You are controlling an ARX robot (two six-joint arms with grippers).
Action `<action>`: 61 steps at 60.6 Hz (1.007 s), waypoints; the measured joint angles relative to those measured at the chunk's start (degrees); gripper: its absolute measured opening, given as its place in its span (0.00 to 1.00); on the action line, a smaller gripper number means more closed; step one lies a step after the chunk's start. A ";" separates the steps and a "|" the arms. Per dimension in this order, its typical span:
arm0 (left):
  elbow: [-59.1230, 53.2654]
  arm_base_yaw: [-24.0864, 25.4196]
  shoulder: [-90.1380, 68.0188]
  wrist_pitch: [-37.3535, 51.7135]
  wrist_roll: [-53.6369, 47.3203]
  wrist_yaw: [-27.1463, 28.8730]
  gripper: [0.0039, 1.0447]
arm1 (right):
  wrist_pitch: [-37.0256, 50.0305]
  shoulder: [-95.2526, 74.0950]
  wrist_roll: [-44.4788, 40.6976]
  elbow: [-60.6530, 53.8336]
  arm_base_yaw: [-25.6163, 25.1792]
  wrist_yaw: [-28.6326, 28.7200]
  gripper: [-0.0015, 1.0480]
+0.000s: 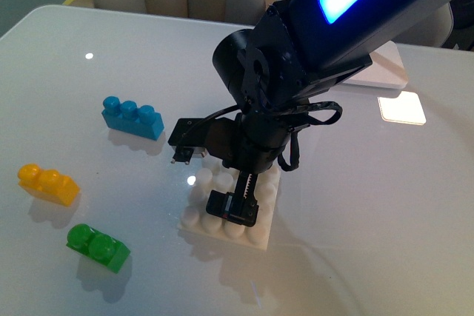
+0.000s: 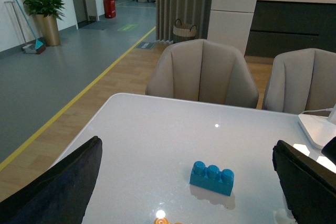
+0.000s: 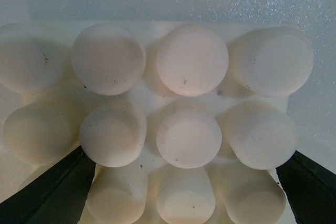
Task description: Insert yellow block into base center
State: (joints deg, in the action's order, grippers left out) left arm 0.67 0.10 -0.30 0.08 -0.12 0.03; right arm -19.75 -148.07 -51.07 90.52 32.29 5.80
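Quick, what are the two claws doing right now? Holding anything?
Left claw: open, holding nothing.
Right claw: open over the base, holding nothing; the yellow block lies on the table.

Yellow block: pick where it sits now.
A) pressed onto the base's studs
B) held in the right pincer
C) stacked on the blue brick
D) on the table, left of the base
D: the yellow block lies by itself on the table, left of the base, while the right pincer is over the base, open and holding nothing.
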 joint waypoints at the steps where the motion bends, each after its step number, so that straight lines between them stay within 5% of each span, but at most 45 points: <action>1: 0.00 0.00 0.00 0.00 0.00 0.00 0.93 | -0.04 -0.02 -0.33 0.09 0.02 0.04 0.92; 61: 0.00 0.00 0.00 0.00 0.00 0.00 0.93 | 5.40 1.53 0.31 1.01 1.38 2.47 0.92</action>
State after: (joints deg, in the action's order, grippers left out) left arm 0.67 0.10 -0.30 0.08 -0.12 0.03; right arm -14.35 -146.54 -50.76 91.53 33.67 8.27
